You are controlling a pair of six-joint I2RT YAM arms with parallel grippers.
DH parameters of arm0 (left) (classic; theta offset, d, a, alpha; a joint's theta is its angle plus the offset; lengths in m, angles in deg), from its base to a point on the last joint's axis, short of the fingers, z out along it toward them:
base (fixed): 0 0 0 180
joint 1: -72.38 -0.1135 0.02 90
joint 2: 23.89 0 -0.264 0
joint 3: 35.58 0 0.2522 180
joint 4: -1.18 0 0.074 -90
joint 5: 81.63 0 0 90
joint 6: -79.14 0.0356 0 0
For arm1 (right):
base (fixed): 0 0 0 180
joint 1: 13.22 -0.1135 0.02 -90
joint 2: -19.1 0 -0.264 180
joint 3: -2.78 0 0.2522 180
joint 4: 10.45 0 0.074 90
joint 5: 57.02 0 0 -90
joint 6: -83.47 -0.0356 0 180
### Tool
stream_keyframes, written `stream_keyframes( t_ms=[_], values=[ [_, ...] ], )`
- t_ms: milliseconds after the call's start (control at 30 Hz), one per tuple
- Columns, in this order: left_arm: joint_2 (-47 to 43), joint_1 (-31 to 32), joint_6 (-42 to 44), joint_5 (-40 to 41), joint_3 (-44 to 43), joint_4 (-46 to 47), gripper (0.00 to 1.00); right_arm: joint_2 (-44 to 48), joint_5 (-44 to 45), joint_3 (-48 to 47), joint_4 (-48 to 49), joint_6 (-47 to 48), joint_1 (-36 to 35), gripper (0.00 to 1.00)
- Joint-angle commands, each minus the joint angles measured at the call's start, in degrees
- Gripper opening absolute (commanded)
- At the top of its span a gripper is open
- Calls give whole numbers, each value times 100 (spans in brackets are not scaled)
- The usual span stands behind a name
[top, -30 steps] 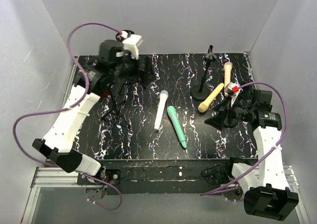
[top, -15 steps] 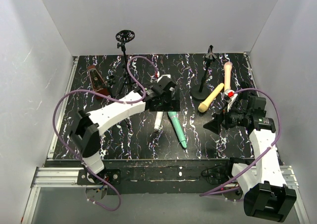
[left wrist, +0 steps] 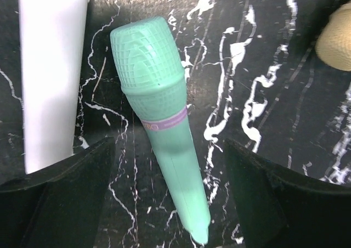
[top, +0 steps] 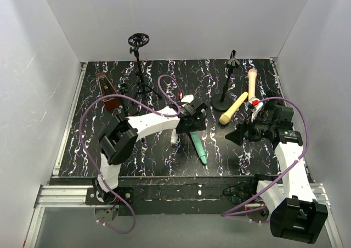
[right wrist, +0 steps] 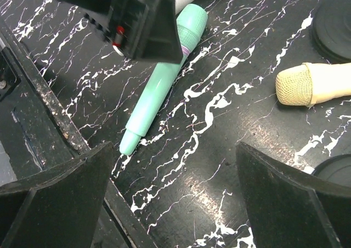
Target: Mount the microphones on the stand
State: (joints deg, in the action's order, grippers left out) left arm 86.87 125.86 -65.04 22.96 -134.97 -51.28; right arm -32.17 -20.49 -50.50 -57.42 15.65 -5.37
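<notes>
No microphone was on a stand (top: 226, 89) yet: all four lay on the table (top: 230, 156), and the left gripper (left wrist: 164, 168) sat spread around the green microphone (left wrist: 159, 122) in the middle, not pinching it, while the right gripper (right wrist: 171, 196) was spread and empty.

Left tool (left wrist: 167, 142) over microphone (left wrist: 164, 130) on table (left wrist: 269, 94)
</notes>
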Motion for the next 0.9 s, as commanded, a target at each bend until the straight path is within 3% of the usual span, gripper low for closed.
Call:
stream_keyframes(
  t_ms=[0,467,667,767,867],
  values=[
    [244,84,-243,299,-60,204,78,-15,-5,-11,227,-3,23,98],
    [771,163,-401,457,37,433,59,38,-119,-11,131,129,23,98],
    [903,190,-270,466,-86,512,33,64,-163,-29,61,182,23,98],
    [825,190,-94,457,-112,547,14,108,-172,-37,43,226,23,98],
    [440,207,265,448,-77,740,7,126,-198,-55,-27,279,23,98]
  ],
)
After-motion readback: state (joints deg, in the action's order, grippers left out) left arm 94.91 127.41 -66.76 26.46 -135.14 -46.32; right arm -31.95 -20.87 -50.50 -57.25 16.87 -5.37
